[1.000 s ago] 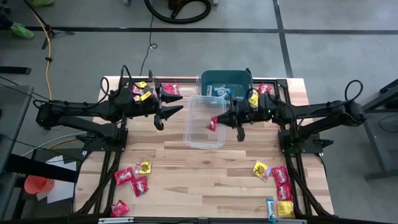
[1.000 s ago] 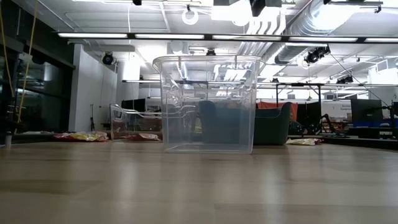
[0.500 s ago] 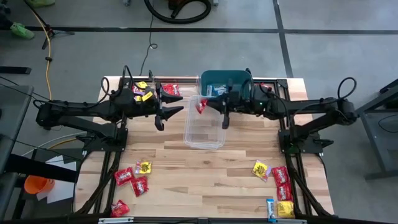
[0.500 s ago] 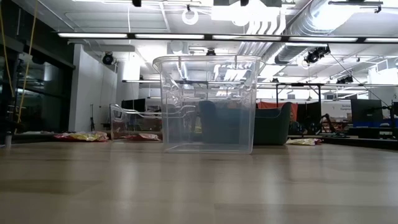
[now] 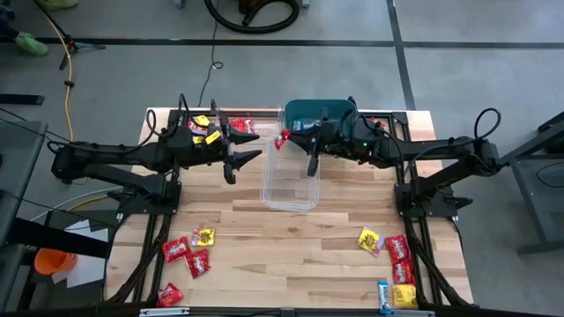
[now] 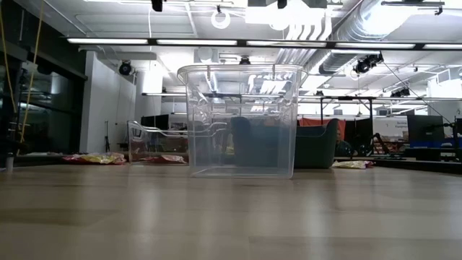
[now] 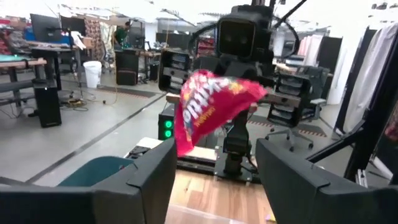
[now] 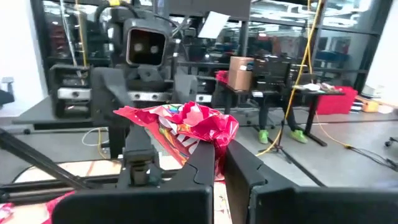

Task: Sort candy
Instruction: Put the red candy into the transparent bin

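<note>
Above the clear tub's [image 5: 290, 173] far-left corner, my right gripper [image 5: 288, 141] pinches a red candy packet [image 5: 282, 139]; left gripper [image 5: 248, 148] hovers half open, holding nothing.

Candy [image 5: 392, 297] print partly readable in the left wrist view

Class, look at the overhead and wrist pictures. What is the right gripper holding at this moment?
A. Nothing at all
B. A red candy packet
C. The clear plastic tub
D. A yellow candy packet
B. The right gripper is shut on a red candy packet, which shows pinched between its fingers in the right wrist view and, from above, hangs at the far left corner of the clear plastic tub.
</note>
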Controlling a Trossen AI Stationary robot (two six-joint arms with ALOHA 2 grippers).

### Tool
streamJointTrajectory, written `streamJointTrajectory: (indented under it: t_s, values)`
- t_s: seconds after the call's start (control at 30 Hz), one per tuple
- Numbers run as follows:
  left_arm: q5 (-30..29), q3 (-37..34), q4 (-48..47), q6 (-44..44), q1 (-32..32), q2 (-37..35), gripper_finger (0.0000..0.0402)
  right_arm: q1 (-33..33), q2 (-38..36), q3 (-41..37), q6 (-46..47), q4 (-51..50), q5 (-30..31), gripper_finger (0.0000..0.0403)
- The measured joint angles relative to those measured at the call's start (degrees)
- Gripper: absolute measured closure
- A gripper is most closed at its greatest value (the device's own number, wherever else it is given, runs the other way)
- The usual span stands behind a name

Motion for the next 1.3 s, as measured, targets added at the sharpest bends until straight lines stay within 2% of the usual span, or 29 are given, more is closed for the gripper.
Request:
streamJointTrajectory:
  t_s: [0.17,0.33,0.8,0.9,0.97,1.17,1.23,1.3]
  values:
    - [0.0,0.0,3.2,-0.5,0.0,2.9,0.0161,0.0,0.0,0.0,0.9,1.4,0.4,0.04]
    - [-2.4,3.2,4.1,3.0,0.0,6.7,0.0138,0.1,0.0,0.0,3.3,1.6,0.5,0.04]
    - [-1.8,10.5,4.5,9.9,0.0,14.8,0.0138,0.6,0.0,0.0,4.8,2.0,0.5,0.04]
    - [-2.6,11.4,4.6,9.2,0.0,15.2,0.0163,1.0,0.0,0.0,4.8,1.5,0.5,0.04]
    - [-2.9,11.4,4.2,10.2,0.0,15.2,0.0198,1.2,0.0,0.0,4.8,1.1,0.6,0.04]
    - [-3.5,11.5,3.8,11.0,0.0,15.1,0.0362,1.2,-0.1,0.0,4.8,0.8,0.5,0.04]
    - [-3.9,11.5,3.5,10.9,0.0,15.1,0.0382,1.2,-0.2,0.0,4.9,0.8,0.5,0.0394]
    - [-4.5,11.5,2.8,11.1,0.0,15.0,0.0376,1.2,-0.4,-0.1,6.2,0.2,0.4,0.0377]
